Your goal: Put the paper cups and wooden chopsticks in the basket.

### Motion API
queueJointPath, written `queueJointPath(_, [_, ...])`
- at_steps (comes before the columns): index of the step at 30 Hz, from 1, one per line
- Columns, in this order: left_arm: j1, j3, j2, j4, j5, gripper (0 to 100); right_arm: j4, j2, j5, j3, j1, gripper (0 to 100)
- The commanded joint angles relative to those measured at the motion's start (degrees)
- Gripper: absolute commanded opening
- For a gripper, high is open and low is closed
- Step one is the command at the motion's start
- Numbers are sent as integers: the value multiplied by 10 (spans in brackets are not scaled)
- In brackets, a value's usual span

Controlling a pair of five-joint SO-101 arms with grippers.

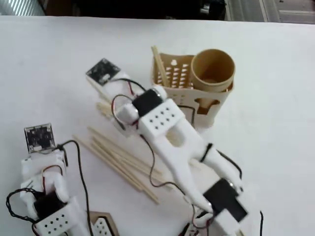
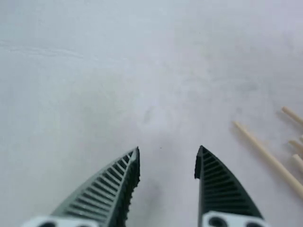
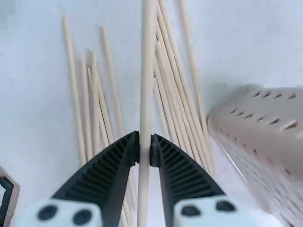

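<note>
Wooden chopsticks [image 1: 123,160] lie loose on the table [image 1: 275,147] beside the basket [image 1: 206,105], which holds a paper cup [image 1: 212,69]. The left gripper [image 2: 166,163] hangs over the table, jaws apart. The right gripper [image 3: 144,149] pinches one chopstick [image 3: 147,71] above the pile.

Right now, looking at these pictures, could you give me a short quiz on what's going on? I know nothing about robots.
1. True or false: the right gripper is shut on a chopstick.
2. Where is the paper cup? A) standing in the basket; B) upside down beside it; C) crushed flat.
3. Fill in: the left gripper is ___ (open or shut).

Key: 1 true; 2 A; 3 open.
</note>
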Motion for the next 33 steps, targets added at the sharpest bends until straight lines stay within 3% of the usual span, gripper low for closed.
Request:
queueJointPath(1, [8, -3, -7, -1, -4, 200, 0, -109, -18, -9, 9, 17])
queueJointPath(8, [8, -3, -7, -1, -4, 200, -61, -255, -33, -9, 11, 17])
queueJointPath(18, [8, -3, -7, -1, -4, 200, -207, -321, -34, -5, 98, 18])
queueJointPath(28, [8, -3, -7, 0, -4, 200, -567, -327, -34, 229, 181, 18])
queueJointPath(33, [8, -3, -7, 0, -4, 200, -674, -325, -34, 311, 209, 18])
